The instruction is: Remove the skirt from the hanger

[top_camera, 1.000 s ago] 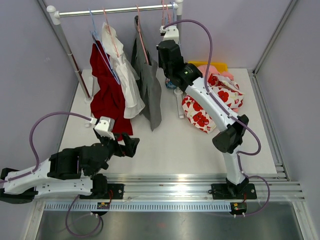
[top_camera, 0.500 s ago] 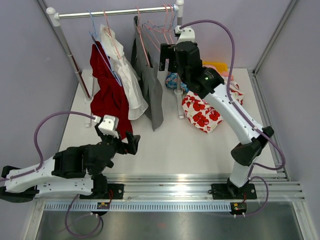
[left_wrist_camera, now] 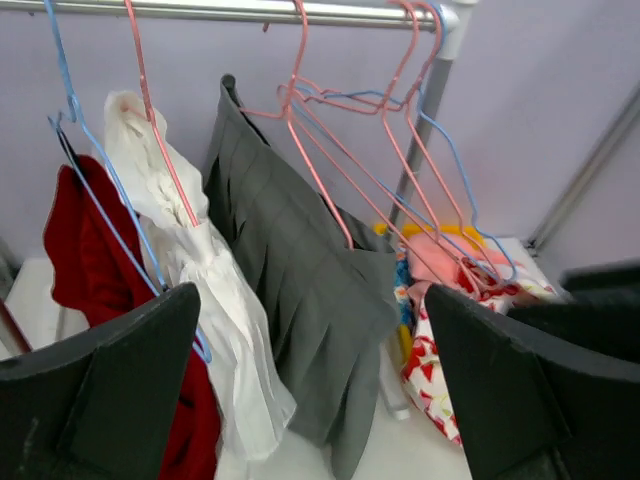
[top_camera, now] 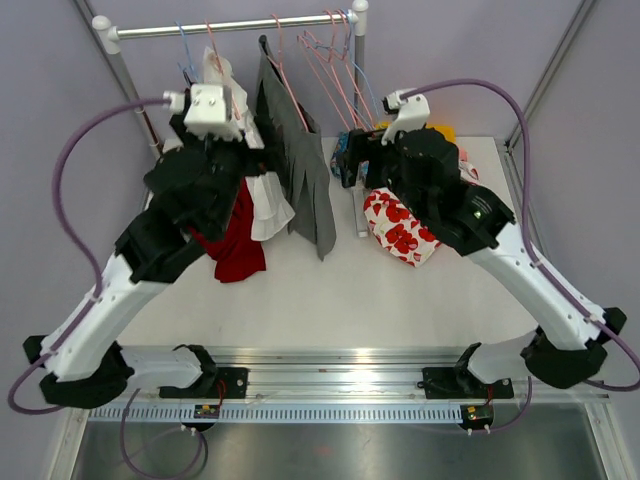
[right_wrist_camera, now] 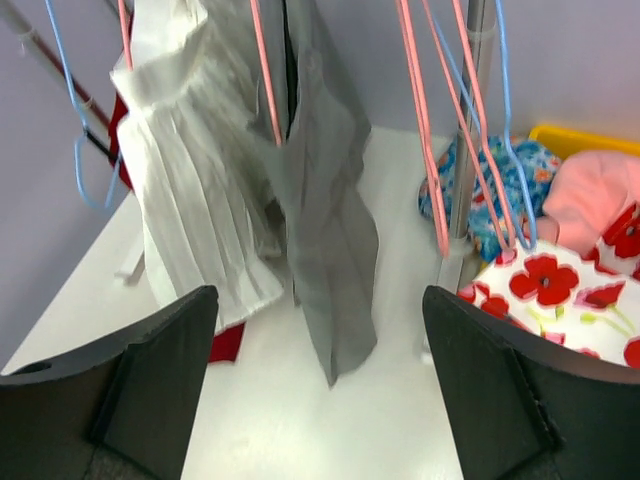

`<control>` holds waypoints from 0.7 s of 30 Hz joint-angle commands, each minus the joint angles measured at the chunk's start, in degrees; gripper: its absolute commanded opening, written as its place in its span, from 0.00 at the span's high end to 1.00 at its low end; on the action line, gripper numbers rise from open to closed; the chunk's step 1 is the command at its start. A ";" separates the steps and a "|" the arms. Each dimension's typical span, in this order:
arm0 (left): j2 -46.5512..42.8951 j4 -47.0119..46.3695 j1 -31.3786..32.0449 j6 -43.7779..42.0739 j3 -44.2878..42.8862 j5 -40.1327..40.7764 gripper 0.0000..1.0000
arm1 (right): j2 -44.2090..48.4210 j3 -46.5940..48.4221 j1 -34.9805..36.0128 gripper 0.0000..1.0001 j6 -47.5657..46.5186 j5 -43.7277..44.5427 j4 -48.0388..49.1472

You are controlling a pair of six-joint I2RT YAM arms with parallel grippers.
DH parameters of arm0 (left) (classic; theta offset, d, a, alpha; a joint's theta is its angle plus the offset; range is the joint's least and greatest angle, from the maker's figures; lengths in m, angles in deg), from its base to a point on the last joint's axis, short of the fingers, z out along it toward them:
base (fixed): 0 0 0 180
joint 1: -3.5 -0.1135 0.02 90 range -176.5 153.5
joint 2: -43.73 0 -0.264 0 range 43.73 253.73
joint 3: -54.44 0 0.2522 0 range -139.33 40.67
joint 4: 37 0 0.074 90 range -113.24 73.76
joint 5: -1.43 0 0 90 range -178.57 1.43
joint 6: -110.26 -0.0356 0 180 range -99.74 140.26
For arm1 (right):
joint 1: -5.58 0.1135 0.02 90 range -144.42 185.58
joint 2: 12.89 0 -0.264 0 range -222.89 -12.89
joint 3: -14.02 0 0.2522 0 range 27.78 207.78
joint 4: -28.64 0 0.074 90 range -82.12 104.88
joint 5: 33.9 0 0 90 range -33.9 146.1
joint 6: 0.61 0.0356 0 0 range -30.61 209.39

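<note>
A grey pleated skirt (top_camera: 303, 170) hangs on a pink hanger (top_camera: 287, 88) from the rail (top_camera: 230, 24). My left gripper (left_wrist_camera: 310, 300) is raised just left of the skirt (left_wrist_camera: 300, 290) and faces it, open, with nothing between its fingers. The pink hanger (left_wrist_camera: 318, 170) runs down the skirt's upper edge. My right gripper (top_camera: 349, 160) is to the right of the skirt, also open and empty (right_wrist_camera: 320, 295). In the right wrist view the skirt (right_wrist_camera: 328, 220) hangs ahead of the jaws, apart from them, with its hanger (right_wrist_camera: 264, 90) above.
A white garment (top_camera: 262, 205) and a red one (top_camera: 236, 245) hang left of the skirt on a pink and a blue hanger, respectively. Several empty pink and blue hangers (top_camera: 335, 60) crowd the rail's right end by the post (top_camera: 358, 40). Floral clothes (top_camera: 400, 225) are piled at the back right.
My left arm has risen from low near the table's front up to the rail beside the garments. My right gripper has opened and drawn back to the right, away from the hangers.
</note>
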 commanded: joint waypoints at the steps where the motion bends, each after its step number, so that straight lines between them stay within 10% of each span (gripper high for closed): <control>1: 10.41 0.89 -7.81 -3.99 -11.86 -14.26 0.01 | 7.19 -8.30 0.79 0.10 2.35 -3.79 2.80; 11: 36.79 2.66 -18.81 0.31 -37.36 -16.14 0.01 | 23.45 -29.40 1.14 0.11 8.68 -5.90 3.16; 21: 44.19 -0.33 -24.09 3.21 -39.14 -16.04 0.01 | 29.97 -35.91 1.23 0.12 8.68 -5.29 -2.03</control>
